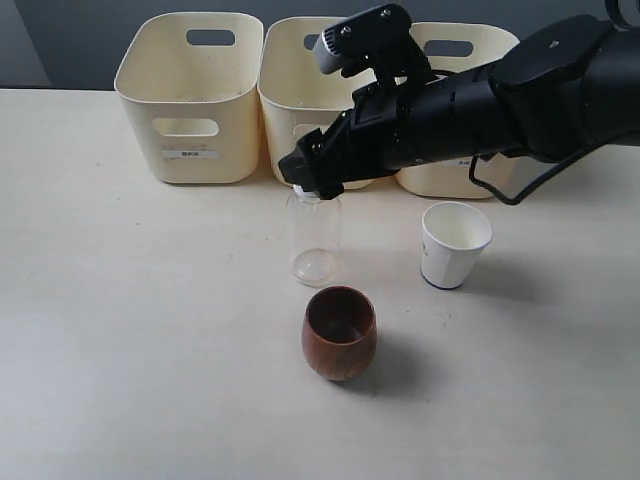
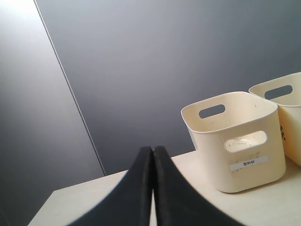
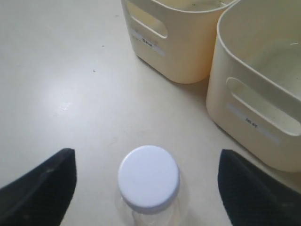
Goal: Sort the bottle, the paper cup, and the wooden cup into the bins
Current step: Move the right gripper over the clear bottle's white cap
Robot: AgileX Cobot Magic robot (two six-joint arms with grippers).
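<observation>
The clear bottle stands upright on the table in front of the middle bin. My right gripper hovers just over its top, open, and reaches across from the right. In the right wrist view the bottle's white cap sits between the two spread fingertips without touching either. The white paper cup stands to the bottle's right. Nearer the front stands the brown wooden cup. Three cream bins line the back: left bin, middle bin, right bin. My left gripper is shut and empty, out of the exterior view.
The right arm stretches low over the middle and right bins, hiding much of them. In the left wrist view the left bin stands on the table against a dark grey wall.
</observation>
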